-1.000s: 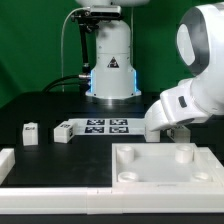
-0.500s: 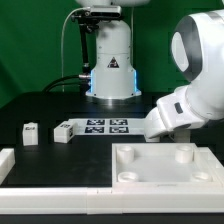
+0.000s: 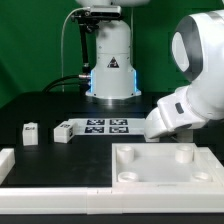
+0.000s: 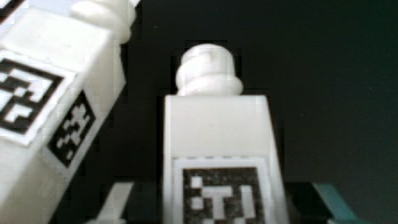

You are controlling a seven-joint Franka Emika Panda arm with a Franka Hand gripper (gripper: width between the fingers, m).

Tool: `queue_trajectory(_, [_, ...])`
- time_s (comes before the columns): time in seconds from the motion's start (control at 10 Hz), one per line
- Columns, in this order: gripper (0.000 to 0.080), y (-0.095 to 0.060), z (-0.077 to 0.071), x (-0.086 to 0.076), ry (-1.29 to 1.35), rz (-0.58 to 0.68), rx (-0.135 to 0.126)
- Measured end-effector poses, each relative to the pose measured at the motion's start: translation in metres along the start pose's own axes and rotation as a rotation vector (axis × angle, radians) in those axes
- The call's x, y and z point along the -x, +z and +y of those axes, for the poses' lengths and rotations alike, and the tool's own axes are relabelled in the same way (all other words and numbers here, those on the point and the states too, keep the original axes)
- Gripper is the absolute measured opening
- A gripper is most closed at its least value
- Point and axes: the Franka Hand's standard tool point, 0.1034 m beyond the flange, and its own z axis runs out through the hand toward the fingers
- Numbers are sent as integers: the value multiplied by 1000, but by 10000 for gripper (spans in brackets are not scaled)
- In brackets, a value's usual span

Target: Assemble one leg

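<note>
In the wrist view a white leg lies lengthwise between my fingers, with its rounded tip pointing away and its square marker near the camera. My gripper is closing. One finger stands on each side of the leg, with a dark gap between finger and leg. A second leg with a marker lies close beside the first. In the exterior view my arm's wrist hides the gripper and both these legs. Two more legs stand on the black table at the exterior view's left.
The large white square tabletop, with a raised rim and corner holes, lies in front of my arm. The marker board lies behind it at mid-table. A white block sits at the front left. The robot base stands at the back.
Between one second and half a second ago my arm's upper body shifted a little toward the exterior view's left. Since then nothing has visibly moved.
</note>
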Motion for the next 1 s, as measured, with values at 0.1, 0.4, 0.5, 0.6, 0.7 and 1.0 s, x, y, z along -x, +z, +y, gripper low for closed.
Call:
queue_trajectory(0.1, [288,0,0,0,0,0,0])
queue_trajectory(0.4, [288,0,0,0,0,0,0])
queue_trajectory(0.5, [288,-3,0,3,0,-11,1])
queue_trajectory(0.6, [288,-13,-1,13,0,-26,5])
queue_trajectory(0.7, [288,-27,-1,24,2,-39,9])
queue_trajectory(1.0, [289,-49,1,30,4,-26,12])
